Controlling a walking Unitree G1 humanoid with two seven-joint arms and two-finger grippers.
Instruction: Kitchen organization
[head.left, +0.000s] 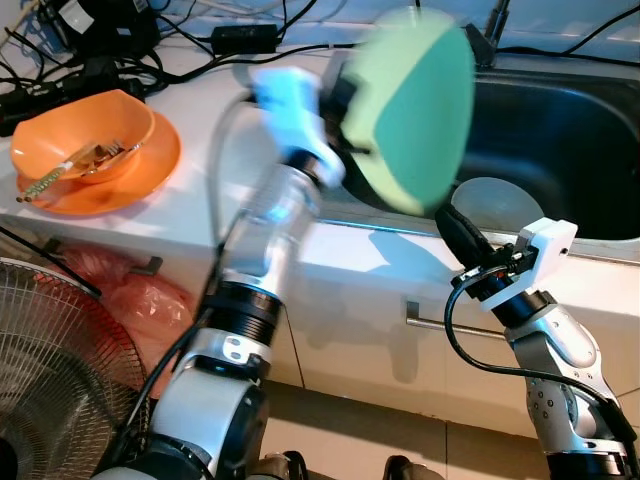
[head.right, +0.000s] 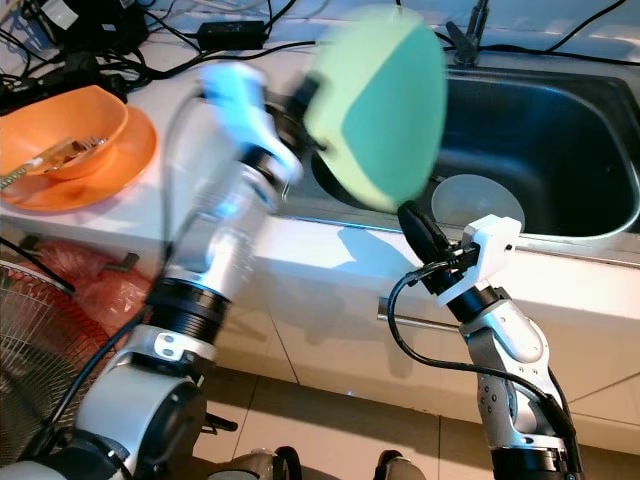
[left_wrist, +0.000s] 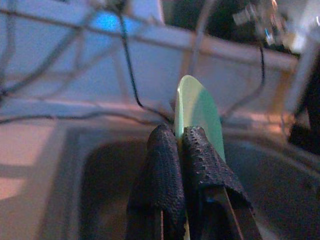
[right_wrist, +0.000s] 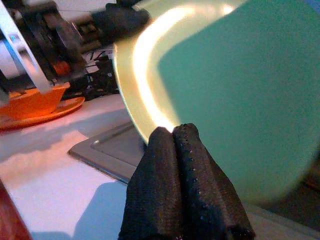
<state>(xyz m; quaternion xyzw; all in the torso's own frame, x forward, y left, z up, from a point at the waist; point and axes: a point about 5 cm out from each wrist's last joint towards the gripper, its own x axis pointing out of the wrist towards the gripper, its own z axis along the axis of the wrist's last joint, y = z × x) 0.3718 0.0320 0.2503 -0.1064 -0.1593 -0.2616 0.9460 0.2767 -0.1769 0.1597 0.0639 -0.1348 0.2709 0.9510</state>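
Left eye view, upper centre: left gripper (head.left: 345, 110) pinches green plate (head.left: 415, 110) by rim, held on edge over sink (head.left: 560, 140), likely for transfer. Right gripper (head.left: 455, 228) fingers pressed together, empty, below plate.

Green plate (head.left: 410, 110) and left arm (head.left: 285, 150) motion-blurred, fan (head.left: 50, 370) cut off at frame edge

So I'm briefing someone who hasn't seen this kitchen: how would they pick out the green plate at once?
Start at the dark steel sink set in the white counter. Above its near left corner the left gripper holds the green plate on edge, pinched at its rim. It is the one green dish, raised in the air; the orange bowl and orange plate sit on the counter.
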